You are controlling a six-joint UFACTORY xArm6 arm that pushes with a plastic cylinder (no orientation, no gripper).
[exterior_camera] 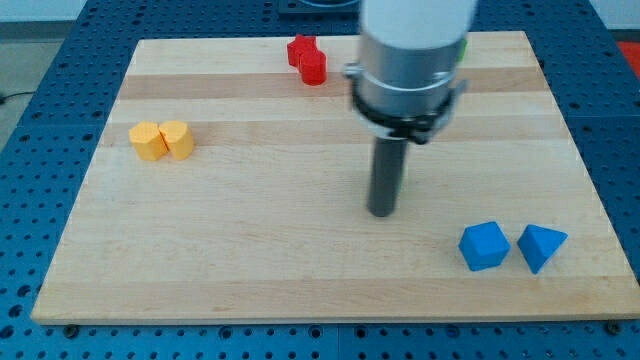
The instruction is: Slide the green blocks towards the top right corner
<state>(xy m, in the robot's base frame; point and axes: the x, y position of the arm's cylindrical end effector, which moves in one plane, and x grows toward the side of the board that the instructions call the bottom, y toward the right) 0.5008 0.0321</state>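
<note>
A sliver of green shows at the view's top right, just past the right edge of the arm's white body; the green blocks' shapes are hidden behind the arm. My tip rests on the wooden board near the middle, well below and left of that green sliver. It touches a green block, mostly hidden behind it.
Two red blocks sit near the board's top edge, left of the arm. Two yellow blocks sit side by side at the left. A blue cube and a blue wedge-like block sit at the bottom right.
</note>
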